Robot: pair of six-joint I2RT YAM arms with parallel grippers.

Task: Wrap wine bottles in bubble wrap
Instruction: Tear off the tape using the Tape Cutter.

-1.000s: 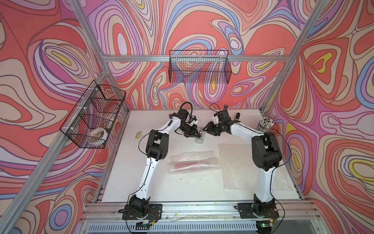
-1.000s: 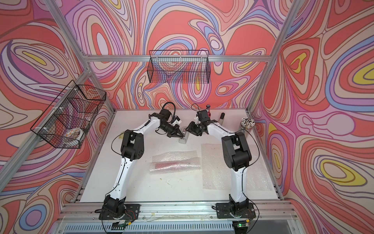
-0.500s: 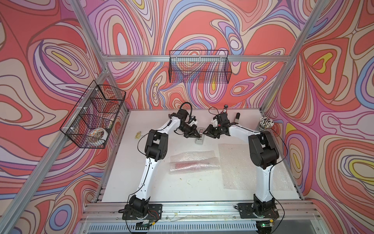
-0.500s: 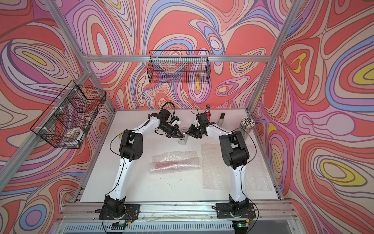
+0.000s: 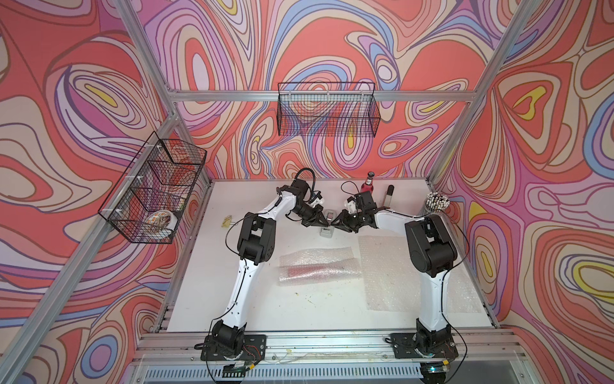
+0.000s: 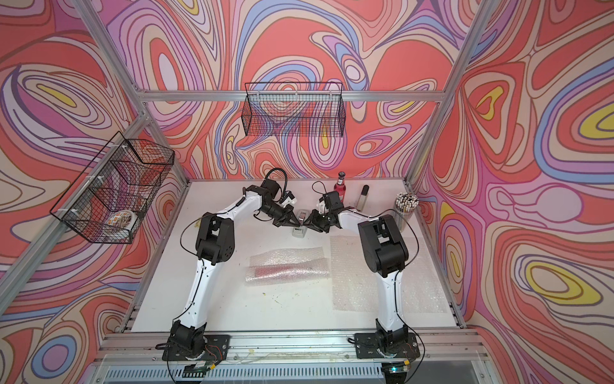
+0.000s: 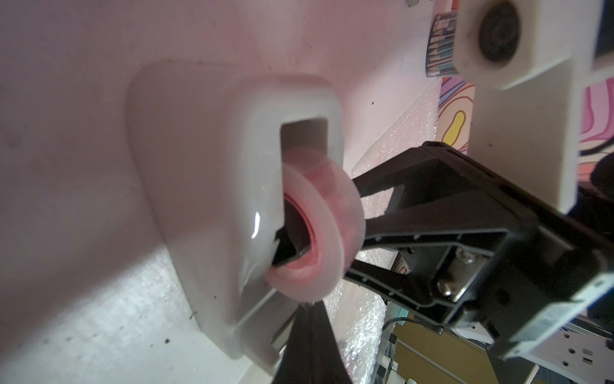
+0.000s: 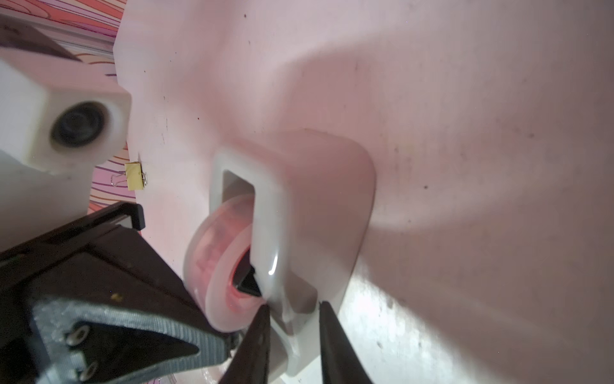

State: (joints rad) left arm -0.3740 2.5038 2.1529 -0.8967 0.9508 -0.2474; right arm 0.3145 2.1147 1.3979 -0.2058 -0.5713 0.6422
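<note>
Swirl-patterned walls enclose a white counter (image 5: 212, 299). Left tool (image 5: 324, 223), tips together, pinches the tape's free end on the dispenser (image 5: 327, 229) at centre-far. Right tool (image 5: 335, 223) straddles its cutter end, tips apart, steadying the dispenser. Judgement: hold the dispenser down, pull tape slowly.

Count:
- wrapped bottle (image 5: 314, 268), centre: one
- upright bottle (image 5: 368, 184), far: one
- spare bubble wrap (image 5: 392, 276), right: one

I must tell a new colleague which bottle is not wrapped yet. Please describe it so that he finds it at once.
Look at the far edge of the white table, by the patterned back wall. There the bare bottle stands upright, behind the right end effector and beside a slim silver-and-black bar. Unlike the bottle lying rolled in bubble wrap at mid-table, it has no wrap and shows red liquid.
</note>
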